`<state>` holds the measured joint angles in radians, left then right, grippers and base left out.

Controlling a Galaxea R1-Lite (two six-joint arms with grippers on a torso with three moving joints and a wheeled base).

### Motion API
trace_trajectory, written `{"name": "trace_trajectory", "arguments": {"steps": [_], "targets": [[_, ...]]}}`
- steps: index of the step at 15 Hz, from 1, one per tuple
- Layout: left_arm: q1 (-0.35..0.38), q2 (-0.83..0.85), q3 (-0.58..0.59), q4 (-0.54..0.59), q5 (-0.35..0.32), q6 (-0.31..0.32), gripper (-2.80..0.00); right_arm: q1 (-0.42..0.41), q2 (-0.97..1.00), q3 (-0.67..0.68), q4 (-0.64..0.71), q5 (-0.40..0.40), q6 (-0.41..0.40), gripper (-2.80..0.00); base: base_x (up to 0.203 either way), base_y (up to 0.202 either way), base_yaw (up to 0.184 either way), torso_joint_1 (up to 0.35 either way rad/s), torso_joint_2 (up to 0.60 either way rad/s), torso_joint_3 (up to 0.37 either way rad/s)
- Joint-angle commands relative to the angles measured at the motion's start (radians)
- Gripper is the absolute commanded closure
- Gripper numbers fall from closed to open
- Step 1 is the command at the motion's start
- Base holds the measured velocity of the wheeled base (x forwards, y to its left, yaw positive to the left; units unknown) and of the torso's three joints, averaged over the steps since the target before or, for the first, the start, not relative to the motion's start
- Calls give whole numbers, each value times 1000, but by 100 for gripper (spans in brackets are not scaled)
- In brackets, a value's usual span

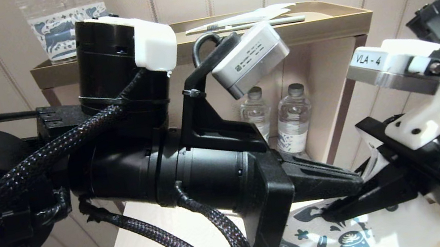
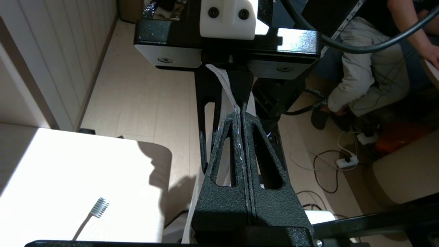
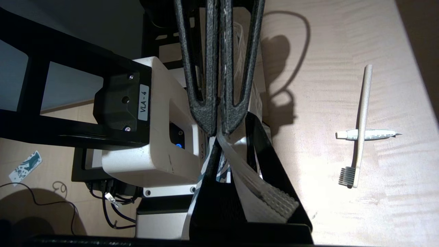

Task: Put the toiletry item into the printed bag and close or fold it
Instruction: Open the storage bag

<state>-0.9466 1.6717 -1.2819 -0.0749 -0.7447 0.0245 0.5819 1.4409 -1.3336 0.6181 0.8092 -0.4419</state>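
1 toothbrush [image 3: 360, 127] lies on the table [image 3: 325, 51], a small tube [image 3: 368, 134] across its handle. 1 printed bag [image 1: 358, 239] hangs over the table, pinched at its top edge by the left gripper [image 1: 355, 184] and right gripper [image 1: 331, 214], both clamped on it. Label reads "VLA - 4". 2 bottles [image 1: 276, 120] stand on the shelf.

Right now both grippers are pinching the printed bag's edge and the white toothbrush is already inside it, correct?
Not quite. The left gripper and right gripper do pinch the printed bag, but the white toothbrush lies bare on the table, outside the bag, as the right wrist view shows.
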Motion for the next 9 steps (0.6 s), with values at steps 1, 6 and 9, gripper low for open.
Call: {"name": "trace_trajectory", "arguments": {"steps": [1, 6, 9], "targets": [[2, -1, 1, 1, 7, -1, 0, -1, -8, 1, 3, 2, -3, 0, 0, 0, 0, 0, 0, 0], [2, 0, -5, 0, 70, -20, -280, -1, -24, 11, 2, 0, -4, 0, 0, 0, 0, 0, 0, 0], [11, -10, -14, 0, 71, -24, -280, 0, -33, 23, 2, -1, -6, 0, 0, 0, 0, 0, 0, 0]]}}
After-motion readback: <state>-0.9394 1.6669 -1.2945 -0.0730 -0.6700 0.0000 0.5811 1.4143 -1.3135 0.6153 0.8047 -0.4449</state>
